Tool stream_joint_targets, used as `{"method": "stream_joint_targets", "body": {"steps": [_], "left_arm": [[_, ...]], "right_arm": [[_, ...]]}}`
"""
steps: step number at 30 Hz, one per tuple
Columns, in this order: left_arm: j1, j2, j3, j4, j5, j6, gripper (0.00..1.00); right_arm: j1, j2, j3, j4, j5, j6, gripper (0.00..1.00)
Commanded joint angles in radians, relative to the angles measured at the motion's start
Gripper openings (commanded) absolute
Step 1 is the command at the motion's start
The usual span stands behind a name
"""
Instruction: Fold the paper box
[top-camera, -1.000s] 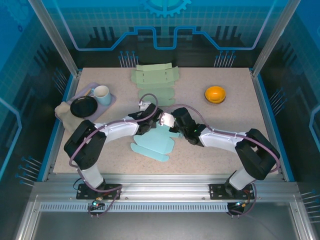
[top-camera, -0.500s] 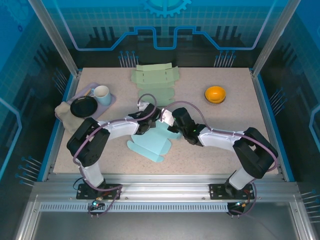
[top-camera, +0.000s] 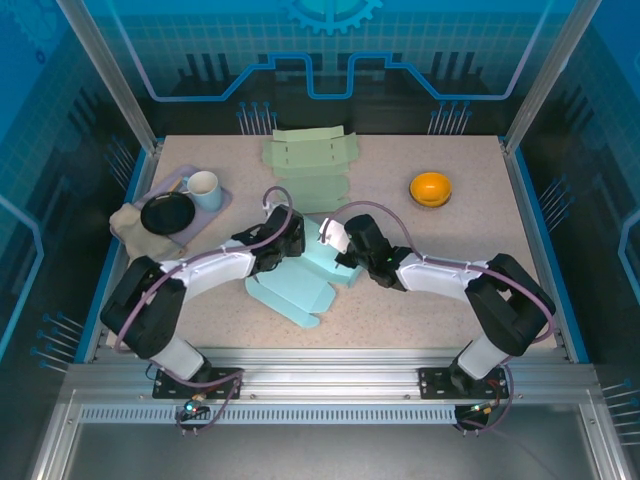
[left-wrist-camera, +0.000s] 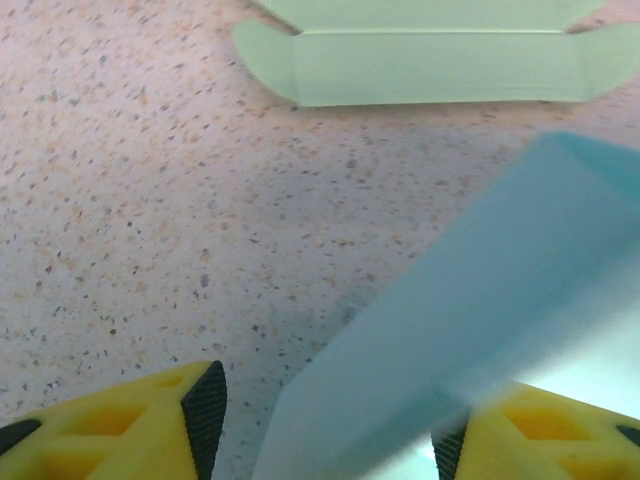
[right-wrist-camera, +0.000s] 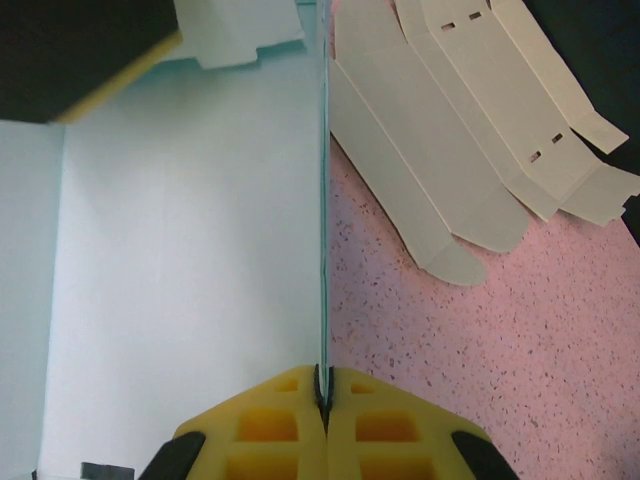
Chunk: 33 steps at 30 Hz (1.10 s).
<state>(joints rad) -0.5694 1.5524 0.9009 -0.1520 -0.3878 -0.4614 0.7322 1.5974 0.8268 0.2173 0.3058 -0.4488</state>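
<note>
The light blue paper box (top-camera: 295, 285) lies partly folded mid-table, one panel raised. My right gripper (top-camera: 340, 245) is shut on the edge of that upright panel (right-wrist-camera: 322, 250), which runs straight away from its fingertips (right-wrist-camera: 322, 392). My left gripper (top-camera: 293, 240) stands at the box's left side with its jaws open. A slanting blue panel (left-wrist-camera: 480, 300) passes between them, close to the right finger (left-wrist-camera: 520, 430) and well apart from the left finger (left-wrist-camera: 190, 420). Part of the left gripper (right-wrist-camera: 90, 60) shows over the flat blue sheet (right-wrist-camera: 190, 220).
Flat pale green box blanks (top-camera: 310, 155) lie at the far middle, just beyond the grippers (left-wrist-camera: 430, 60) (right-wrist-camera: 450, 150). An orange bowl (top-camera: 430, 187) sits far right. At the left, a tray holds a mug (top-camera: 205, 188) and a black plate (top-camera: 165, 213), beside a cloth (top-camera: 130, 225).
My left gripper has opened off the blue panel and its arm has swung back to the left. The box has slid slightly left. The right gripper has kept its pinch.
</note>
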Motion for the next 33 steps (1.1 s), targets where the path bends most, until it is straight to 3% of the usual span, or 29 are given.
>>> {"method": "stream_joint_targets", "body": {"steps": [1,8,14,18,21,25,33], "left_arm": [[0.01,-0.084,-0.02,0.0,0.111,0.089,0.61],[0.071,-0.102,-0.023,-0.01,0.209,0.231,0.6],[0.118,-0.118,-0.112,0.144,0.436,0.311,0.57],[0.129,-0.164,-0.199,0.254,0.57,0.32,0.57],[0.129,-0.159,-0.208,0.263,0.559,0.311,0.55],[0.129,-0.137,-0.179,0.241,0.513,0.292,0.45],[0.125,-0.139,-0.172,0.227,0.453,0.27,0.28]], "right_arm": [[-0.011,0.01,0.028,-0.041,-0.007,-0.028,0.0],[-0.011,-0.005,0.039,-0.06,-0.053,-0.143,0.0],[-0.056,-0.063,0.023,-0.118,-0.289,-0.218,0.0],[-0.095,-0.089,0.033,-0.174,-0.384,-0.261,0.0],[-0.107,-0.109,0.027,-0.19,-0.42,-0.298,0.0],[-0.108,-0.116,0.035,-0.201,-0.437,-0.298,0.0],[-0.101,-0.104,0.041,-0.217,-0.398,-0.289,0.0]]}}
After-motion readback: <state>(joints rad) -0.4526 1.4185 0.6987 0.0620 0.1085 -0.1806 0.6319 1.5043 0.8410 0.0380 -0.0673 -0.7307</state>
